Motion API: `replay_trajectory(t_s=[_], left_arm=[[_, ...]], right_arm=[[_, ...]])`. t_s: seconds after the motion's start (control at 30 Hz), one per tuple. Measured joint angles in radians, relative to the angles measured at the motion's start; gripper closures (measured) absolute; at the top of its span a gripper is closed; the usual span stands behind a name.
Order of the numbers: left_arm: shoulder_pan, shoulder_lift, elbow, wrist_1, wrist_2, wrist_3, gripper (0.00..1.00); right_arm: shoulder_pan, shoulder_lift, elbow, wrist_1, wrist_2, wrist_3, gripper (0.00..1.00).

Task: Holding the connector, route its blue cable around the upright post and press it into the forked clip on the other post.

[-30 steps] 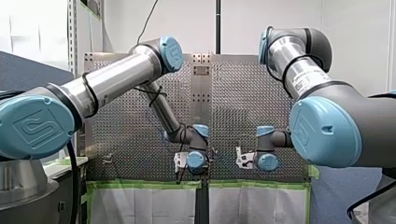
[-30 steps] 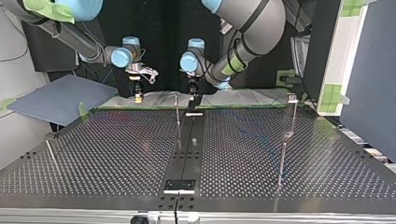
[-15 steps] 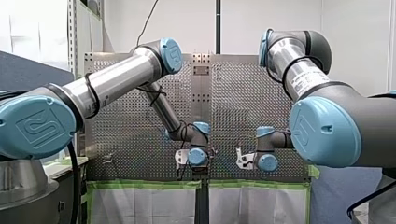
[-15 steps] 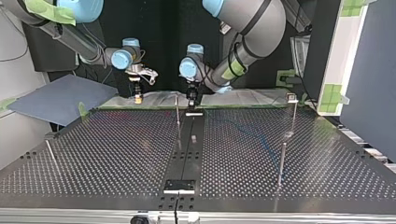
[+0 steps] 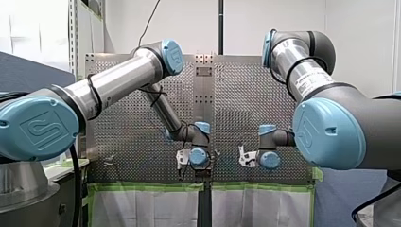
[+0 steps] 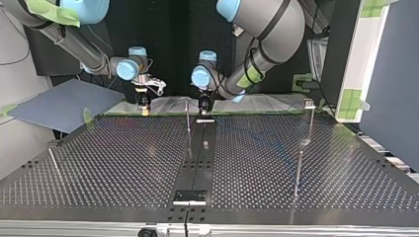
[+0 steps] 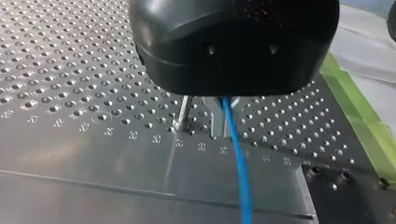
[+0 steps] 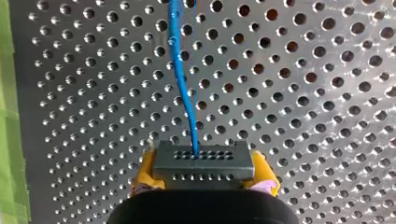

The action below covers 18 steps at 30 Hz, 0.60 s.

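The connector (image 8: 203,161) is clamped between the yellow pads (image 8: 145,170) of my right gripper (image 8: 204,169), over the perforated table (image 8: 303,93). Its blue cable (image 8: 180,70) is seen emerging beneath my left gripper (image 7: 229,88), just beside 1 upright post (image 7: 183,112); whether that gripper is closed cannot be told.

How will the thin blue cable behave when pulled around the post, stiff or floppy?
Probably floppy: the thin blue cable curves softly ahead of the dark grey perforated connector. Likely light, being so thin. In the left wrist view it runs straighter, so tension probably straightens it.
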Motion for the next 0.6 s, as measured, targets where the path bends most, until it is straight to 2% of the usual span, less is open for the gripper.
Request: replay_trajectory(t_s=[0.33, 0.4, 0.43, 0.47, 0.5, 0.53, 0.57, 0.6], left_arm=[[0.005, 0.000, 0.017, -0.028, 0.001, 0.010, 0.99], [0.004, 0.000, 0.017, -0.033, -0.001, 0.012, 0.87], [0.004, 0.000, 0.017, -0.034, -0.003, 0.013, 0.87], [0.003, 0.000, 0.017, -0.036, -0.005, 0.014, 0.81], [0.003, -0.001, 0.018, -0.038, -0.006, 0.014, 0.69], [0.002, -0.001, 0.018, -0.042, -0.006, 0.016, 0.69], [0.001, 0.000, 0.018, -0.048, -0.007, 0.018, 0.60], [0.000, 0.000, 0.018, -0.053, -0.007, 0.021, 0.34]], right_arm=[[-0.002, 0.000, -0.027, 0.015, -0.001, -0.002, 0.64], [-0.001, 0.000, -0.029, 0.015, -0.001, -0.002, 0.64], [0.000, 0.000, -0.029, 0.015, -0.001, -0.003, 0.64], [0.000, 0.000, -0.030, 0.015, -0.001, -0.003, 0.64], [0.000, 0.000, -0.030, 0.014, -0.002, -0.003, 0.64], [0.001, 0.000, -0.029, 0.014, -0.002, -0.003, 0.64], [0.002, 0.000, -0.030, 0.013, -0.002, -0.004, 0.64], [0.002, 0.000, -0.030, 0.013, -0.002, -0.004, 0.64]])
